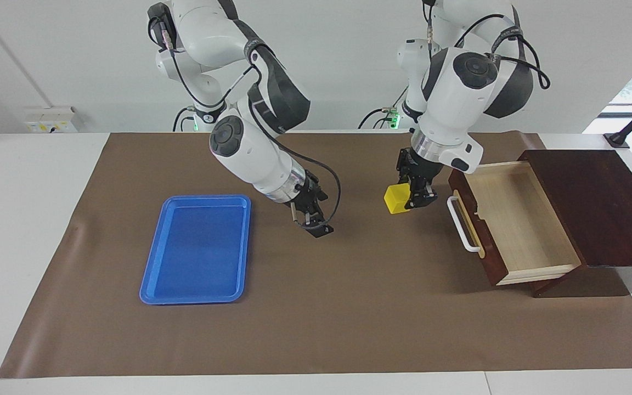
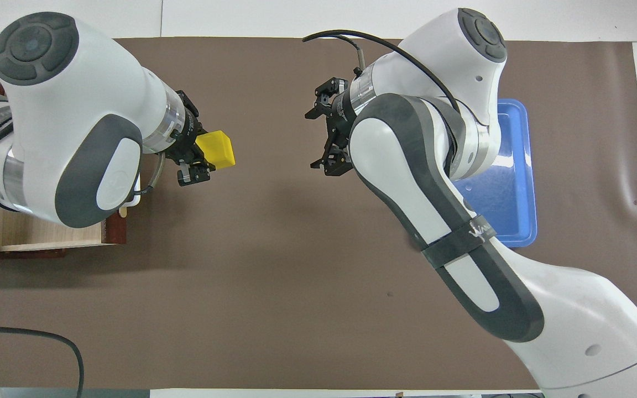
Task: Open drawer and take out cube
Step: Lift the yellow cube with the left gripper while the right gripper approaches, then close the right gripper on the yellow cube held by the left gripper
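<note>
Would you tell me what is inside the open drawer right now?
In the facing view the drawer shows only its bare pale wood floor. The cube is outside it, held by the left gripper above the brown mat. Overhead, the left arm covers most of the drawer.
</note>
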You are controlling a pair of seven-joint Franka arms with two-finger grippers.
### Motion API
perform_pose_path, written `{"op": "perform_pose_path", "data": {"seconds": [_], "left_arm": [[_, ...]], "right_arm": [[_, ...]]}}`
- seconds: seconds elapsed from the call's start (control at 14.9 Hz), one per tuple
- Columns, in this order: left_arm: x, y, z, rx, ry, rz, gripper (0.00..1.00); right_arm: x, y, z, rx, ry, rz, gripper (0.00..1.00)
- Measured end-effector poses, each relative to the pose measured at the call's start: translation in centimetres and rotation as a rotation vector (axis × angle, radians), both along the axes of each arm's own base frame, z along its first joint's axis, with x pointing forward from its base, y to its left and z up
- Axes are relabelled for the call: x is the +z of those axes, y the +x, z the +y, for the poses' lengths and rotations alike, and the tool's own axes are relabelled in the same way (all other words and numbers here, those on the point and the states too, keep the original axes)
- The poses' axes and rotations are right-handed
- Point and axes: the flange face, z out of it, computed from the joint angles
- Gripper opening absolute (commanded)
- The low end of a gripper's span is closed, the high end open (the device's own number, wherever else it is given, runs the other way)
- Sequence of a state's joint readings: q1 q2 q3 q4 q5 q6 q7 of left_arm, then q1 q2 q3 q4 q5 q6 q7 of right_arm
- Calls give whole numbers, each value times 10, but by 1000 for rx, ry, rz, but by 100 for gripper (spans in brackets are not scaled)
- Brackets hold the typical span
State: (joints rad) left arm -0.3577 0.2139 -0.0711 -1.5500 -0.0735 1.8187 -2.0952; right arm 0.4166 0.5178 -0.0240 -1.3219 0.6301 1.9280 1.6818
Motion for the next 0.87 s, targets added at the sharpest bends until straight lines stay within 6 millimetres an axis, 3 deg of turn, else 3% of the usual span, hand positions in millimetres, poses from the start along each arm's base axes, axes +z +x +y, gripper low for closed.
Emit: {"op": "perform_pose_path", "data": {"seconds": [0.34, 0.87], "left_arm": [[-3, -7, -27, 18, -13, -16, 0], [-18, -4, -37, 68, -13, -5, 0]], "right_arm": [[-17, 7, -32, -2, 95, -26, 97], [-27, -3, -22, -22, 152, -31, 97]]}}
